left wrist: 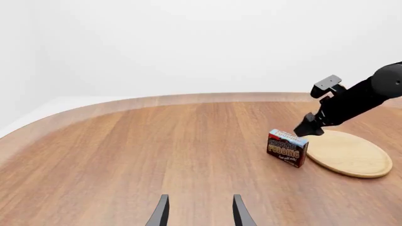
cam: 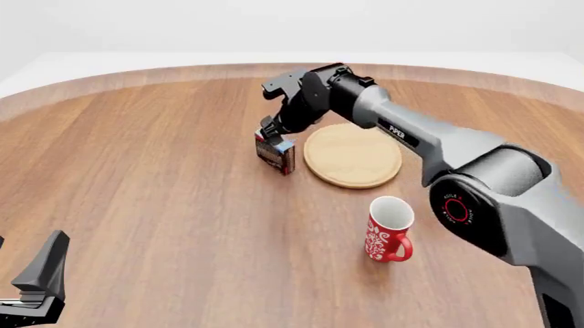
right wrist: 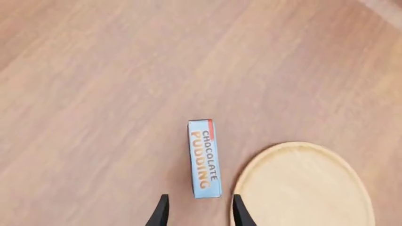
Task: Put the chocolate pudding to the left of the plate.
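I'm hovering my right gripper (cam: pixel 273 131) just above the chocolate pudding (cam: pixel 275 154), fingers spread wider than the carton and gripping nothing. The carton is standing upright on the table (cam: pixel 164 184), just beside the plate (cam: pixel 353 154) at its 9 o'clock. My left gripper (left wrist: pixel 199 212) is idling open, well apart at 7 o'clock.

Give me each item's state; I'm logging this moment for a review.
Pudding box: upright on the table, just left of the plate, not held.
Plate: flat, bare.
Red mug: upright, untouched.
Right end effector: open, above the box.
Left end effector: open, holding nothing.
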Available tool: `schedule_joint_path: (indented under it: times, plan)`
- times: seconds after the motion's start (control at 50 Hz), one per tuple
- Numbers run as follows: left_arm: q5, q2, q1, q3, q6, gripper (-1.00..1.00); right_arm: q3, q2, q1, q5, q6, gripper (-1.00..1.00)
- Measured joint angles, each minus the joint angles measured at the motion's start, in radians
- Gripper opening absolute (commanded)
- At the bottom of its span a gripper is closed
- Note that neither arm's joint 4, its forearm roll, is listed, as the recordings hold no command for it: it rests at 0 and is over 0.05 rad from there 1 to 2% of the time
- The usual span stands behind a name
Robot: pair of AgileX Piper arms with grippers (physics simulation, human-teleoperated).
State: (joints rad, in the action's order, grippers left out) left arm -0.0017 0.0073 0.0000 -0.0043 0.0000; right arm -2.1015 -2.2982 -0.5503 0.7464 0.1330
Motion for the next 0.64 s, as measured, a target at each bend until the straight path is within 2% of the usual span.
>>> schedule_joint_path:
  times: [0.22, 0.44, 0.64]
  plan:
    - [0.0, 0.0, 0.0, 0.0, 0.0, 1.0, 0.281, 0.202, -0.015, -0.141, -0.035, 1.0]
    - [0.0, 0.0, 0.0, 0.0, 0.0, 1.0, 0.546, 0.401, -0.048, -0.331, -0.109, 1.0]
    - [0.0, 0.0, 0.0, 0.0, 0.0, 1.0, 0.729, 0.564, -0.063, -0.5, -0.163, 1.0]
